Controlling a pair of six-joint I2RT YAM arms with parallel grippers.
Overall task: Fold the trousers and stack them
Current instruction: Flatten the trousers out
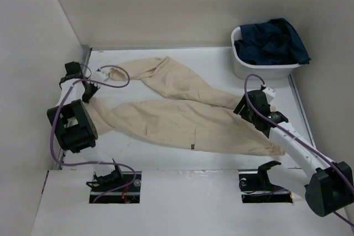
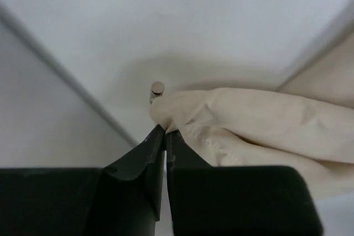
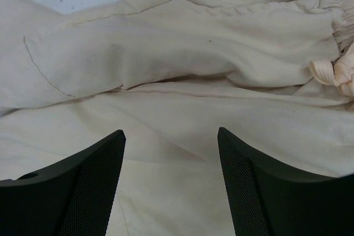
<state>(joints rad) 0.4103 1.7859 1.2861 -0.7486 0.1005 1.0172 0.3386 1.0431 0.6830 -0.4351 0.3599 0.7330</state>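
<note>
— Where are the trousers?
— Flat on the white surface, just in front of the tub. Their long axis runs crosswise, waist nearest the tub, legs pointing away from it.
— And the jaws?
— Left gripper: clamped on a leg hem, far from the tub. Right gripper: jaws apart above the waist.

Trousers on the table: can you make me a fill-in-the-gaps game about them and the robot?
The left fingers are pinched ___ on the trousers. The right fingers hover ___ over the trousers. The clothes in the white bin are dark ___.
Missing words: shut, open, blue.
</note>
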